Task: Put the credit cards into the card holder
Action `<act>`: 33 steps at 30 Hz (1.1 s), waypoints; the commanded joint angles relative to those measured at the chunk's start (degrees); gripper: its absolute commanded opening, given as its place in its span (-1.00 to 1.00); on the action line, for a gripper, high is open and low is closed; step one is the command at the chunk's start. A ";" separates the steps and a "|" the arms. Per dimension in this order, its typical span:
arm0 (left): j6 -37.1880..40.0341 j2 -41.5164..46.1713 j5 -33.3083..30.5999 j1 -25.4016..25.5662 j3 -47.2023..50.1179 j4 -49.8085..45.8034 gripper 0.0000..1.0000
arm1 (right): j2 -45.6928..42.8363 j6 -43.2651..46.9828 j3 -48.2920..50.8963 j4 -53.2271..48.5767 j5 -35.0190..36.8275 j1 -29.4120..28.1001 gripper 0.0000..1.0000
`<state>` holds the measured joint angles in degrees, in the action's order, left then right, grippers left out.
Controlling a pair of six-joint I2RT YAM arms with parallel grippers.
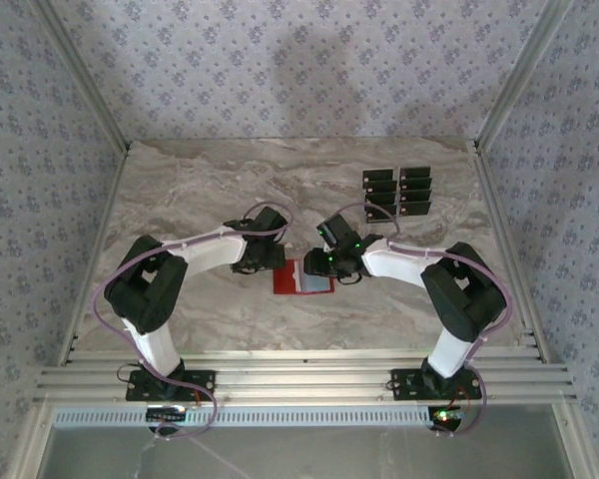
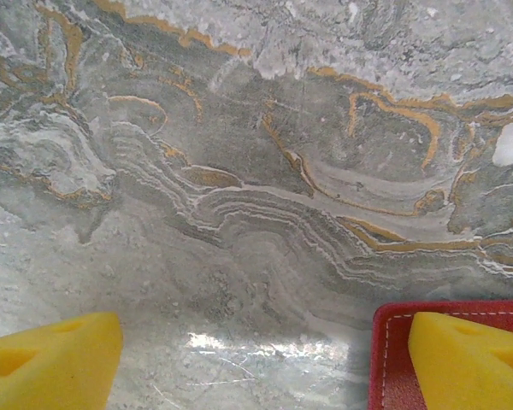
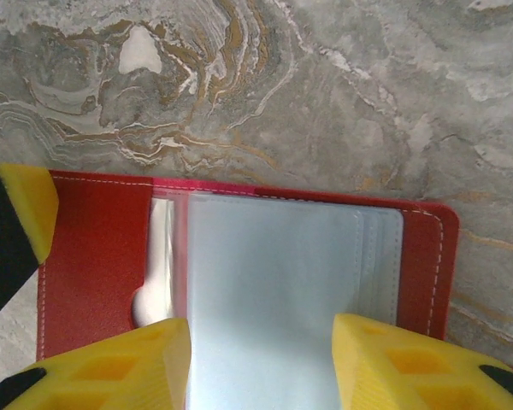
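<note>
On the grey marble counter (image 1: 200, 190), seen from above, a red wallet (image 1: 298, 281) lies open near the middle, toward the front. The left gripper (image 1: 265, 257) is low at the wallet's left side. The right gripper (image 1: 324, 261) is low at its right side. The black cards (image 1: 397, 192) lie far back on the right in two neat lines, side by side. They are well apart from the wallet.

From the left wrist, the left gripper (image 2: 265, 350) is open and holds nothing. Its two yellow fingers (image 2: 56, 363) are far apart. One is over the bare counter (image 2: 256, 171). The other is over a corner of the red wallet (image 2: 392, 359), which has white stitching along its edge.

From the right wrist, the red wallet (image 3: 94, 256) lies flat and open on the counter (image 3: 325, 85). Its pale grey pockets (image 3: 274, 282) face up. The right gripper (image 3: 261, 350) is open too. Its yellow fingers (image 3: 111, 363) stand apart over the pockets, one on each side. I cannot tell if they touch the wallet. Another yellow finger (image 3: 26, 205), from the left gripper, is at the wallet's far left edge.
</note>
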<state>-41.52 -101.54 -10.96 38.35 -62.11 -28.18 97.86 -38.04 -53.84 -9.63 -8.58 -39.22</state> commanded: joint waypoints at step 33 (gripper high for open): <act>-3.91 12.49 5.68 1.92 11.84 9.72 0.81 | -1.79 -2.68 -0.68 2.70 -3.58 0.09 0.03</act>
<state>-43.35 -91.00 -5.17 39.46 -51.59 -19.88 98.52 -41.56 -54.59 -4.75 -13.10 -39.03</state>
